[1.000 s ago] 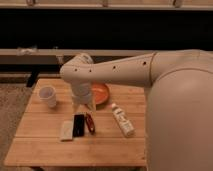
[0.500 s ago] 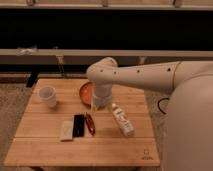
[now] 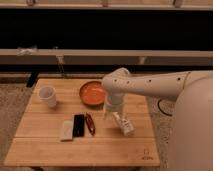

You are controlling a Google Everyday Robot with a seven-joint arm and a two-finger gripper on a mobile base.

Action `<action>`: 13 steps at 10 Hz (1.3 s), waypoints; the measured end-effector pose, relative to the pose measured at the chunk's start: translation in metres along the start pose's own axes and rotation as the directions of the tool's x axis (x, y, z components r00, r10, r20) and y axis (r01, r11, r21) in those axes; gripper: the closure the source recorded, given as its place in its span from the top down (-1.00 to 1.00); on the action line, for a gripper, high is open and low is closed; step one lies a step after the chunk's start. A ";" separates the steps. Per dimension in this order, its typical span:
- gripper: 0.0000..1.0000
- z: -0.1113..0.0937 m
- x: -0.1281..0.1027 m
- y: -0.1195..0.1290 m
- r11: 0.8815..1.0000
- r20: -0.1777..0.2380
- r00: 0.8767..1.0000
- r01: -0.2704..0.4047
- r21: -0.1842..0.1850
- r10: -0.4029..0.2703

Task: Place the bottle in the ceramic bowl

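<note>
The bottle (image 3: 124, 125) is a small white bottle lying on its side on the wooden table (image 3: 100, 147), right of centre. The ceramic bowl (image 3: 92, 93) is orange-red and shallow, standing at the back middle of the table. My gripper (image 3: 111, 109) hangs from the white arm (image 3: 150, 86) that reaches in from the right. It sits just above the bottle's upper left end and just right of the bowl's rim. I cannot tell whether it touches the bottle.
A white paper cup (image 3: 47, 96) stands at the back left. A pale packet (image 3: 66, 130), a black bar (image 3: 78, 125) and a red object (image 3: 90, 123) lie side by side left of the bottle. A dark railing runs behind the table.
The arm has swung to the right, uncovering the bowl. The gripper has come down to the bottle's upper end. The objects on the table have not moved.
</note>
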 end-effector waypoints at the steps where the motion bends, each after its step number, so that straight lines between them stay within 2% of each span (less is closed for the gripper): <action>1: 0.30 0.007 0.000 -0.004 1.000 -0.006 1.000 -0.003 0.004 0.004; 4: 0.30 0.018 -0.009 -0.022 1.000 -0.004 1.000 -0.020 0.021 0.020; 7: 0.30 0.030 -0.014 -0.040 0.999 -0.019 0.999 -0.038 0.036 0.039; 13: 0.30 0.053 -0.017 -0.050 0.998 -0.034 0.998 -0.054 0.011 0.054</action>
